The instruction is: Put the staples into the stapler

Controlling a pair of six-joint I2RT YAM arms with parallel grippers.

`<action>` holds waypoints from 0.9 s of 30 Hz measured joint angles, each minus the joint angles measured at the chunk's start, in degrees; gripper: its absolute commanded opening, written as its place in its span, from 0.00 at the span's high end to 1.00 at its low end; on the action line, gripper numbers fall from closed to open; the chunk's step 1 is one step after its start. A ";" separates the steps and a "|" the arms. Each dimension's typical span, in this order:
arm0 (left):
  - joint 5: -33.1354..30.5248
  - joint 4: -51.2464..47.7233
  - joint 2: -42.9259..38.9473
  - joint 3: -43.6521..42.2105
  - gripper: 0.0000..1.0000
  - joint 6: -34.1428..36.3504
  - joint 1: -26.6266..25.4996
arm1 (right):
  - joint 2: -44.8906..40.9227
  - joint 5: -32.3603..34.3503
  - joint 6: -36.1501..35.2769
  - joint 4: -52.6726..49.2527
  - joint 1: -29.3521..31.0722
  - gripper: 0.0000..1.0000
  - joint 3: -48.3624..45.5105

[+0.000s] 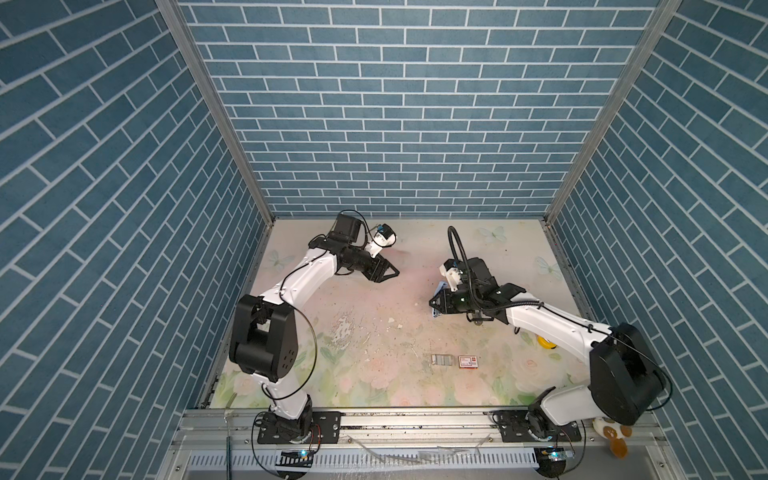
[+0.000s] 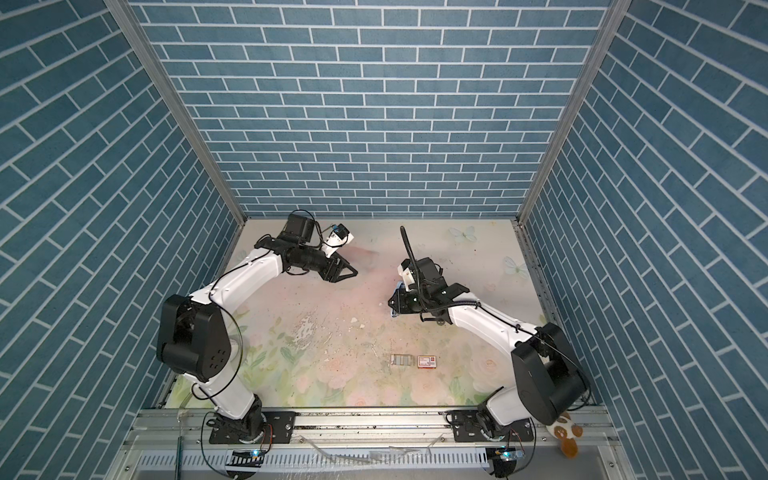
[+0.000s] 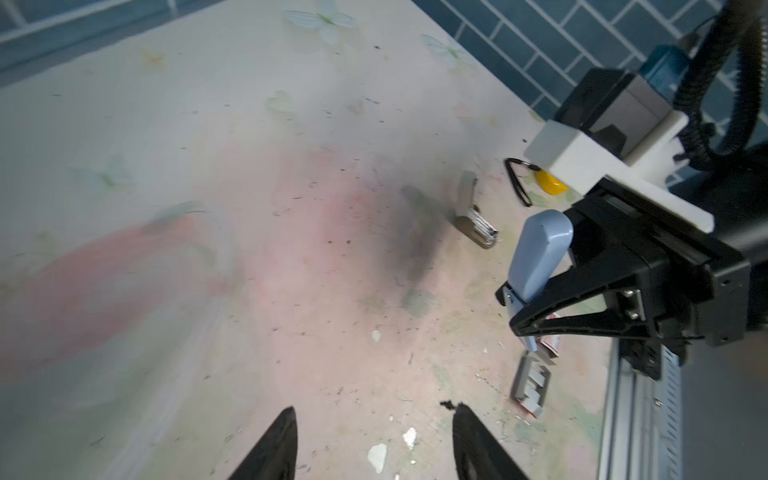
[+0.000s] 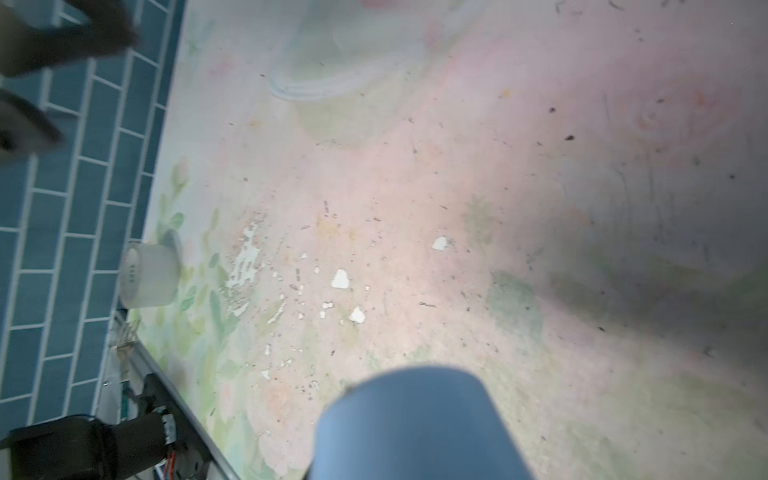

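Left gripper [image 1: 390,275]: raised over the back centre of the table [image 1: 374,374]; my fingers [image 3: 282,449] stand moderately apart with nothing between them; the left wrist view confirms the gap is bare.

Right gripper [image 1: 433,306]: over the right centre of the table; my jaws are narrowed onto the pale blue stapler [image 3: 540,249], gripped near one end, its rounded blue body standing up past my fingers; the right wrist view shows only its blue end [image 4: 415,424] filling the lower edge.

The staples [image 1: 441,360]: silver-grey strips in their small pale tray, lying flat near the front edge of the table, well apart from both grippers; just beside them, on the right in both top views, lies the red-and-white box [image 1: 468,361].

A small grey metal piece [image 3: 473,220] shows blurred near the stapler; I cannot tell whether it rests on the table.
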 measured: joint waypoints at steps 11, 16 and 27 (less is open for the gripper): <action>-11.34 5.03 -3.65 -2.16 0.39 -3.10 0.37 | 12.02 10.21 0.22 -13.49 3.74 0.93 8.02; -11.85 5.46 -3.65 -2.69 0.39 -3.45 0.37 | 15.26 13.84 0.66 -16.24 4.98 0.90 11.26; -12.09 5.77 -3.54 -3.52 0.39 -3.52 0.37 | 21.16 19.08 1.11 -19.85 6.91 0.82 14.99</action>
